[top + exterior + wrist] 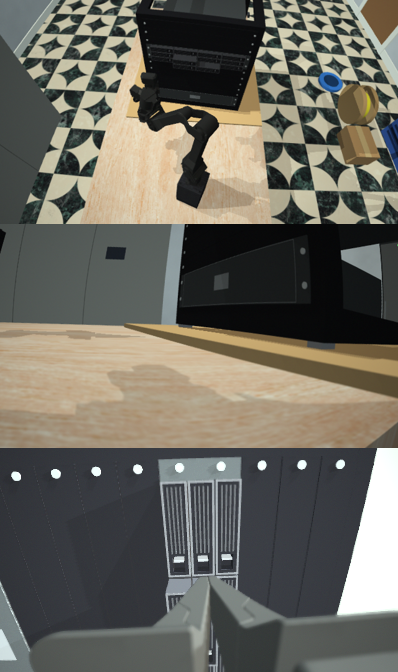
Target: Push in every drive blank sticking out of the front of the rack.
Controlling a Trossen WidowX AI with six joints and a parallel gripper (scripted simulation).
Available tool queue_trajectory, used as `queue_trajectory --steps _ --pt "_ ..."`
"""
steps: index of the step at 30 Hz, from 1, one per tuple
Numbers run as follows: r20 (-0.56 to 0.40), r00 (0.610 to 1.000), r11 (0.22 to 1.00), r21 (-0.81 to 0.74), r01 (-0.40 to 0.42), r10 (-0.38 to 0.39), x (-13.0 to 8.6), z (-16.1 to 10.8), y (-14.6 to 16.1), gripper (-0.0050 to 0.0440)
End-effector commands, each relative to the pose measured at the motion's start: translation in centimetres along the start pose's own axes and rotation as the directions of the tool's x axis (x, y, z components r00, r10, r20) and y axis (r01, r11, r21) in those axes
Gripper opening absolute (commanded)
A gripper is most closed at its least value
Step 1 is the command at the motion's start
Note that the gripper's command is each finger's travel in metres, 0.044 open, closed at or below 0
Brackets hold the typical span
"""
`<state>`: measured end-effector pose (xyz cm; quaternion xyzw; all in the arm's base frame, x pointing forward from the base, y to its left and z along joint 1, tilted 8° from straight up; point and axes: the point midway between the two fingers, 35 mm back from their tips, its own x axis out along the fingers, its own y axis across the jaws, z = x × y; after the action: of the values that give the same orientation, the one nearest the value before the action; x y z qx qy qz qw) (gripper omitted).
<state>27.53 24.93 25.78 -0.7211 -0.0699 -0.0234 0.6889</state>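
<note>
overhead, the black rack stands on a tan board that lies on the wooden bench, toward its far end. across the rack's front runs a band of drive blanks; two of them, one left of centre and one right of centre, look lighter and seem to stick out a little past their neighbours. the arm reaches from its base on the bench to the rack's left front corner, wrist raised beside the front face. the fingers are pressed together with nothing between them. in the wrist view their tips point at the rack front, just at the end of three slotted blanks; whether they touch the face cannot be told. a lower panel with a small grey label sits near the rack's bottom.
</note>
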Motion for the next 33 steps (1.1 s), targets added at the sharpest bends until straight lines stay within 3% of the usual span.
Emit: queue_trajectory --steps 1,18,23,28,33 --pt "-0.006 1.0 1.0 0.008 0.007 -0.007 -0.2 -0.4 -0.5 -0.005" --pt "-0.006 1.0 1.0 0.008 0.008 -0.008 0.7 -0.4 -0.6 -0.005" --pt "-0.006 1.0 1.0 0.008 0.008 -0.008 4.1 -0.6 -0.9 -0.005" --pt "-0.006 1.0 1.0 0.008 0.008 -0.008 4.8 -0.7 -0.9 -0.005" --pt "-0.006 1.0 1.0 0.008 0.008 -0.008 7.8 -0.7 -0.9 -0.005"
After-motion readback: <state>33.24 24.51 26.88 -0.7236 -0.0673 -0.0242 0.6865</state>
